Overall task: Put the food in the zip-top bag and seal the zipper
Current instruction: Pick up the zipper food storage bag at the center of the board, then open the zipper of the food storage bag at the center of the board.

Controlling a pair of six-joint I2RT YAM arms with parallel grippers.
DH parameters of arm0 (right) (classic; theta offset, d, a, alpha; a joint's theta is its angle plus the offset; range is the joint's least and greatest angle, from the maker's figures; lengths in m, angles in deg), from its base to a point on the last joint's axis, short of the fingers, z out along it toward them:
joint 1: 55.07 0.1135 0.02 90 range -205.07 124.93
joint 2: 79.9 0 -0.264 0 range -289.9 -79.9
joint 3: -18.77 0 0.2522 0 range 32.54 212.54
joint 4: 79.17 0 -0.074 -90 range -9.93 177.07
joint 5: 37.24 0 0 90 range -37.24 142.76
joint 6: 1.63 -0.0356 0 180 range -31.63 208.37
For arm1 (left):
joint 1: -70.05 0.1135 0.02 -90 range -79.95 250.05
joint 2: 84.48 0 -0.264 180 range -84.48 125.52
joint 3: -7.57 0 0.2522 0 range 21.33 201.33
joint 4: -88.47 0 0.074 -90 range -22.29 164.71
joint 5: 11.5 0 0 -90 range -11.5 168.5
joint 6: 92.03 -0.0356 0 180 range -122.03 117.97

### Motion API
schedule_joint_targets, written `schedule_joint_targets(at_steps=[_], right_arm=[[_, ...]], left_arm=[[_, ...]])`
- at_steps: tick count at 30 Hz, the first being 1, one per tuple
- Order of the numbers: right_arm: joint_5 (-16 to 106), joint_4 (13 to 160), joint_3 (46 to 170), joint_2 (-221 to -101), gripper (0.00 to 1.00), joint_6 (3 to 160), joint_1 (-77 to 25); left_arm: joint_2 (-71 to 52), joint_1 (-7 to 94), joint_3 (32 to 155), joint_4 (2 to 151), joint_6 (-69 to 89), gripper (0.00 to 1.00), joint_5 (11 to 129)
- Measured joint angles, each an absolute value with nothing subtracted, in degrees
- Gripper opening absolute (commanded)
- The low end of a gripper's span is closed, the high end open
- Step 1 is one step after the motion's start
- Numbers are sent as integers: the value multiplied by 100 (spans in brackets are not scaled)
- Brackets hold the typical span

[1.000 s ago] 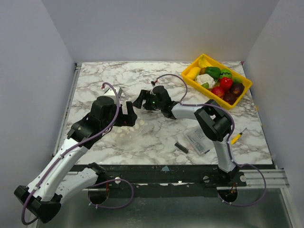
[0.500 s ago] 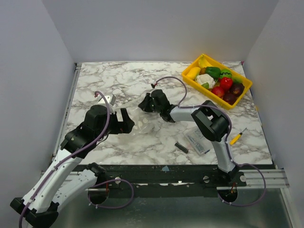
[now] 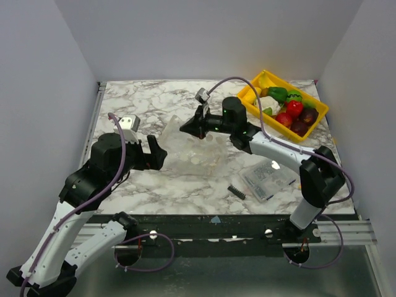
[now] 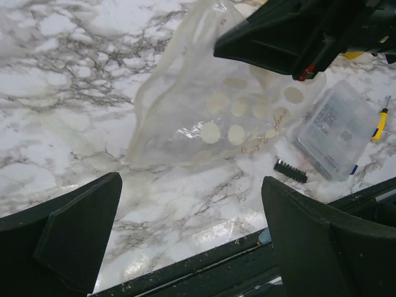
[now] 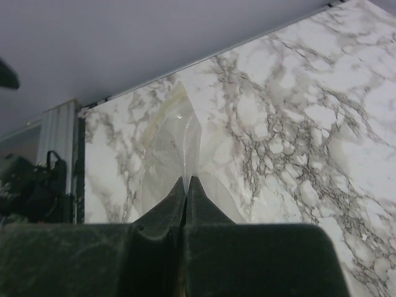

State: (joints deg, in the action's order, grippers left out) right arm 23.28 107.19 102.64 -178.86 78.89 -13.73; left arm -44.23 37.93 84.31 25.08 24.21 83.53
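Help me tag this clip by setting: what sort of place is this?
Probably a robot lab test cell, not a kitchen: a left arm and right arm bolted at the near edge of a marble-look table, plain grey walls boxing it in, and toy food in a yellow tray.

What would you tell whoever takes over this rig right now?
Right gripper: shut on one edge of the clear crinkly plastic zip-top bag, which peaks up toward it off the marble table.
Left gripper: open, holding nothing, just left of the bag.
Glossy toy fruits and vegetables: all in the yellow plastic tray at the far right; none in the bag.
Done: bag gripped.
Left: open its mouth, load the food, seal the zipper.
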Motion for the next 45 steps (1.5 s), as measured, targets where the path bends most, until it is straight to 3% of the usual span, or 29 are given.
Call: schedule_joint_targets(at_steps=[5, 10, 15, 21, 26, 32, 36, 40, 45], right_arm=[[385, 10728, 10253, -17674, 1, 7926, -2121], [-1250, 11115, 10240, -17938, 1, 7135, -2715], [-1940, 11322, 10234, -17989, 1, 6672, -2689], [-2205, 11934, 10046, -17986, 1, 6018, -2652], [-2323, 13385, 9689, -18002, 1, 4801, -2654], [-2404, 15951, 9622, -18421, 1, 2635, -2652], [-2351, 16760, 9626, -18856, 1, 1334, -2652], [-2061, 16583, 9377, -18756, 1, 1581, -2650], [-1252, 13750, 9427, -17698, 1, 3955, -2481]], left_arm=[[-4071, 4038, 8936, 2596, 1857, 92, 8074], [-3962, 4494, 8820, 2722, 1522, 75, 7079], [-3798, 4851, 8475, 2875, 1492, 64, 6369], [-3453, 4910, 8296, 3131, 1627, 75, 5827], [-3134, 4910, 8164, 3352, 1754, 67, 5503], [-2963, 4888, 7987, 3549, 1903, 50, 5307], [-2913, 4794, 7876, 3669, 1988, 50, 5263], [-2749, 4545, 7802, 3870, 2058, 48, 5180], [-2552, 4324, 7719, 4119, 2156, 44, 4994]])
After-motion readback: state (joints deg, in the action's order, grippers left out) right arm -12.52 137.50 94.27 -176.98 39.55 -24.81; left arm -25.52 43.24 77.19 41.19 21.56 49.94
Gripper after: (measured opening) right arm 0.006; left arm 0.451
